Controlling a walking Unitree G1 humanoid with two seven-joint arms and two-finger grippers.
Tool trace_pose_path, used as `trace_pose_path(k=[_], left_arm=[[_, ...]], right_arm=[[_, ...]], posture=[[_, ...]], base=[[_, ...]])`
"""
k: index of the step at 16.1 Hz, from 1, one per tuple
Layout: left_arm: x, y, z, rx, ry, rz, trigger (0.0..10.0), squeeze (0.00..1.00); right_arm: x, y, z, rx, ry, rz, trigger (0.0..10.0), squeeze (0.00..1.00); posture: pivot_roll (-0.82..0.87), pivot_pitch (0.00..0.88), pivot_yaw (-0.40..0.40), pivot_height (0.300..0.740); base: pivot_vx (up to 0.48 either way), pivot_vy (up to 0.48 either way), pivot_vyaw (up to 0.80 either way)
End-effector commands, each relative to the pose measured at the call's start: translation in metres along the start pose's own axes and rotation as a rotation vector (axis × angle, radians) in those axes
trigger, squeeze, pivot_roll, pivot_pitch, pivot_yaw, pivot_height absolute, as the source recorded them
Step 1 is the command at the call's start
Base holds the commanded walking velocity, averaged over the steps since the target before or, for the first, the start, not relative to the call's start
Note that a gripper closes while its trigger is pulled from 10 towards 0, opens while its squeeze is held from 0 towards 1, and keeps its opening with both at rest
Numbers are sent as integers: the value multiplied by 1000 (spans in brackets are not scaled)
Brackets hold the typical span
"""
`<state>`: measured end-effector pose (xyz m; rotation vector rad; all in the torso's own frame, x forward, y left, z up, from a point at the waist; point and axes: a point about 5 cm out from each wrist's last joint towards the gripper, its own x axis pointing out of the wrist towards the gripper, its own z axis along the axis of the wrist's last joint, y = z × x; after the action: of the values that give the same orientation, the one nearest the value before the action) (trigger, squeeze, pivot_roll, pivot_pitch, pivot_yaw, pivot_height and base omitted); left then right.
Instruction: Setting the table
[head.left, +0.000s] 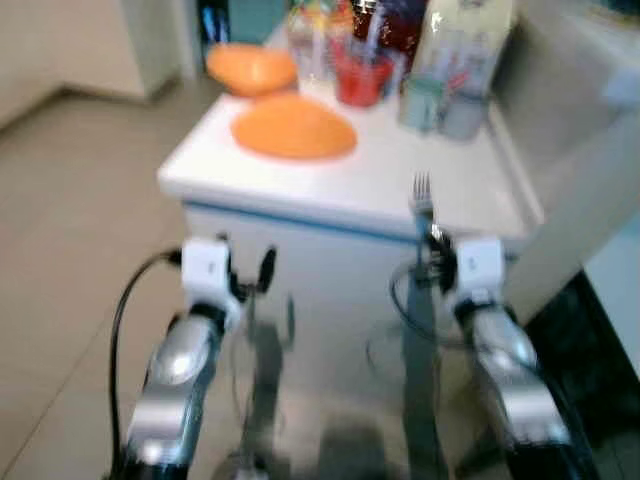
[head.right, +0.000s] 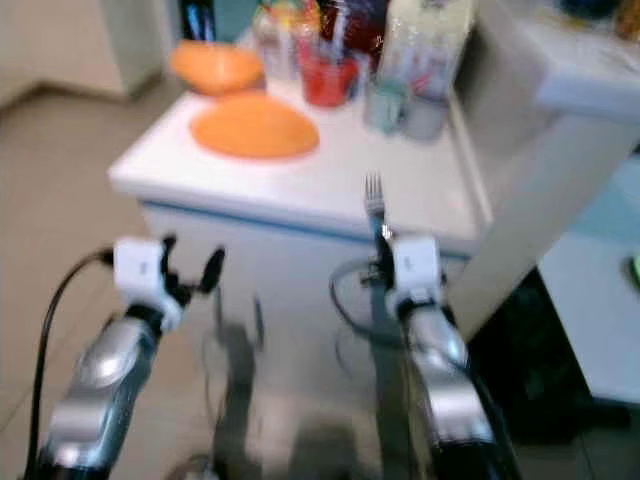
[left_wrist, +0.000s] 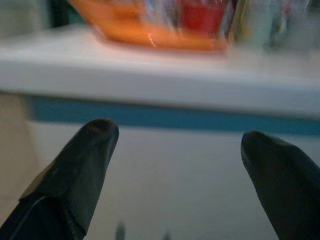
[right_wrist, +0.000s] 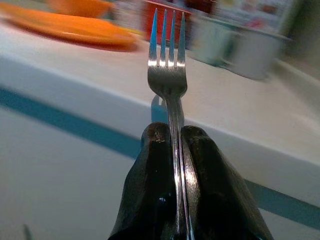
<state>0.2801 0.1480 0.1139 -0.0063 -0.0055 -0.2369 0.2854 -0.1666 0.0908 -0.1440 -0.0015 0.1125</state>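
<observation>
We face a white table (head.left: 330, 185). Our right gripper (right_wrist: 175, 137) pinches a fork (right_wrist: 167, 65) by its handle, tines up, just at the table's near edge. Our left gripper (left_wrist: 175, 150) hangs before the table's front with fingers spread, holding nothing. An orange plate and an orange bowl sit on the table, with blurred cups (head.left: 440, 105) behind.

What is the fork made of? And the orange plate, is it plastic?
The fork, clamped in the right gripper, looks like polished metal, probably steel: it is silvery and throws bright glints along the tines and handle. The orange plate looks smooth and evenly coloured, possibly plastic, but the blur leaves that open.
</observation>
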Motion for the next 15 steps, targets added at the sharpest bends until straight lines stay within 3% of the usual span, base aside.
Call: trace_pose_path(k=[1,5,15], left_arm=[[-6,1,-7,-10,22,10,10000,0],[-5,0,-6,-7,17,7,10000,0],[-1,-4,-5,17,13,-35,10000,0]], right_arm=[[8,4,11,-19,-29,21,10000,0],[8,4,11,-26,-28,22,10000,0],[8,-4,8,-39,-13,-9,10000,0]], posture=[[114,0,-64,740],[115,0,-67,740],[106,0,-69,740]], base=[[-270,0,0],[-408,0,0],[0,0,0]])
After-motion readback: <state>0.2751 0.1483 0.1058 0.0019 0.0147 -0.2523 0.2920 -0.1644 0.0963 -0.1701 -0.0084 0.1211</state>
